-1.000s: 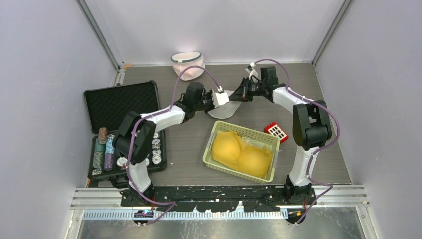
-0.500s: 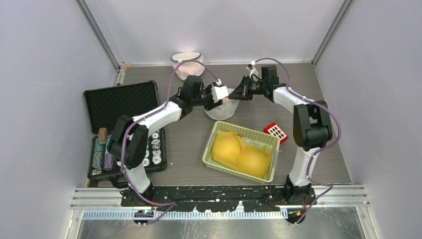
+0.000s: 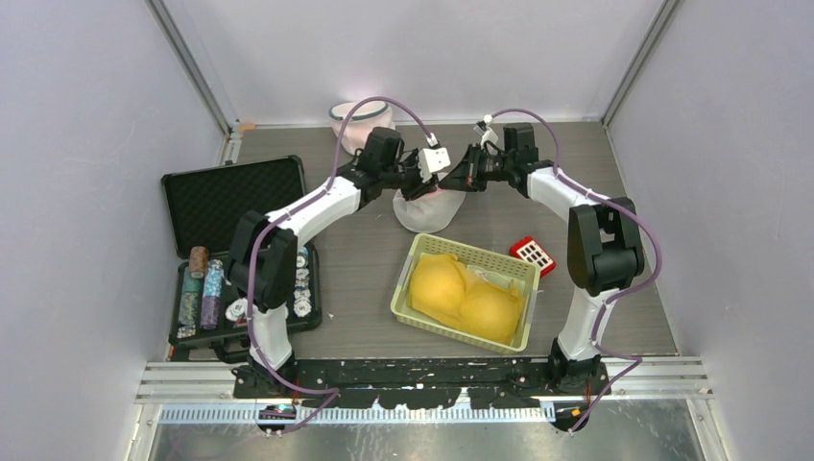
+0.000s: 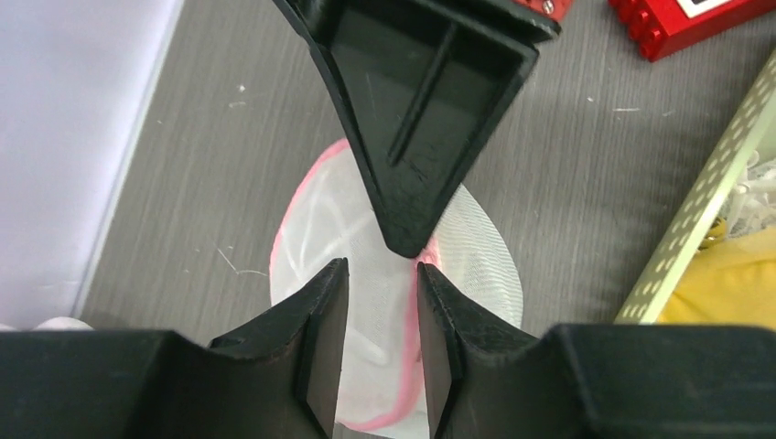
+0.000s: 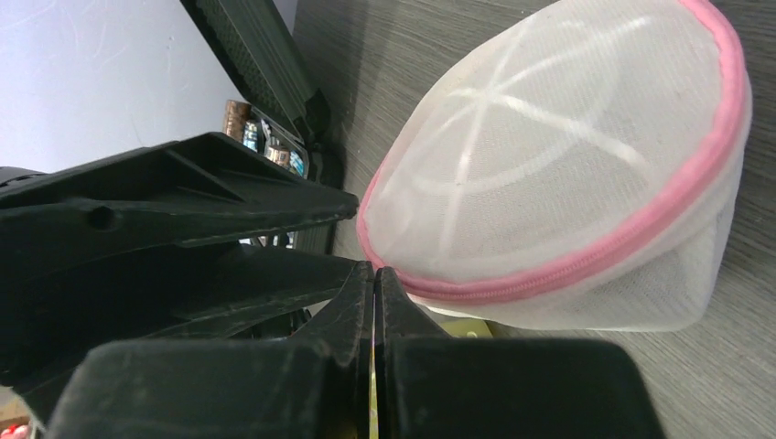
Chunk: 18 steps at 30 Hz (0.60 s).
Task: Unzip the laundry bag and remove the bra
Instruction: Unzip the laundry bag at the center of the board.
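The laundry bag (image 3: 422, 206) hung at back-centre of the table (image 3: 614, 173), pink zip seam up, between both grippers. Right wrist cam gave me what the top cam couldn't: right gripper (image 5: 375, 271) fully closed, tips pinched on the zip seam. Left wrist cam showed the left gripper (image 4: 382, 271) part open with a narrow gap and the seam running through it; I couldn't tell if the pads touched mesh. From above, the left wrist blocked that spot. Contents were unclear through the mesh. Just in front sat a green basket (image 3: 407, 280) holding a yellow padded garment (image 3: 466, 298), with a red block (image 3: 533, 254) beside its right corner. An open black case (image 3: 230, 197) lay far left, chip stacks (image 3: 199, 288) inside.
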Motion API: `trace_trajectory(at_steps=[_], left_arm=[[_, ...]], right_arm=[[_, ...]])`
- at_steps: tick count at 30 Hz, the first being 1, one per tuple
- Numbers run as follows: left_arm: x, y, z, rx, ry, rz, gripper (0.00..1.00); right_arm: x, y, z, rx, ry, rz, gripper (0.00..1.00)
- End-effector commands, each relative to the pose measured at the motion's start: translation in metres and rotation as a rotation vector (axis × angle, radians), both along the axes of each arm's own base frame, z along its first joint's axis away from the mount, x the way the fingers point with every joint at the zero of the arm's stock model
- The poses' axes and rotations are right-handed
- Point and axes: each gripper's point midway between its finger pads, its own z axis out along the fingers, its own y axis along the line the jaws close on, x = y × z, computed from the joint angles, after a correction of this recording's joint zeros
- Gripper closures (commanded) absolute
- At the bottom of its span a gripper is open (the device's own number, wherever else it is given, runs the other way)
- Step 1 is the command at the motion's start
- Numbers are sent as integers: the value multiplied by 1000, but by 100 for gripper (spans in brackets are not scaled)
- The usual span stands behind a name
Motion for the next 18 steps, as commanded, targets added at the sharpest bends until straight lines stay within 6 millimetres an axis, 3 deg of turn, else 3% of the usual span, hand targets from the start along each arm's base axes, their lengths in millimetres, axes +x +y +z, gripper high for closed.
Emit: trace_trajectory(at_steps=[1, 8, 11, 15, 18], left_arm=[[-13, 0, -8, 7, 54, -24, 64], [-14, 4, -18, 23, 63, -11, 63], [-11, 6, -25, 46, 78, 1, 73], [-9, 11, -25, 43, 92, 20, 95], [-6, 19, -24, 39, 84, 46, 100]], right_arm=[[-4, 2, 30, 27, -85, 11, 99], [-3, 2, 30, 27, -86, 12, 99], [-4, 2, 32, 29, -90, 15, 99], [-4, 1, 33, 25, -101, 11, 99], [-2, -2, 33, 15, -102, 1, 99]])
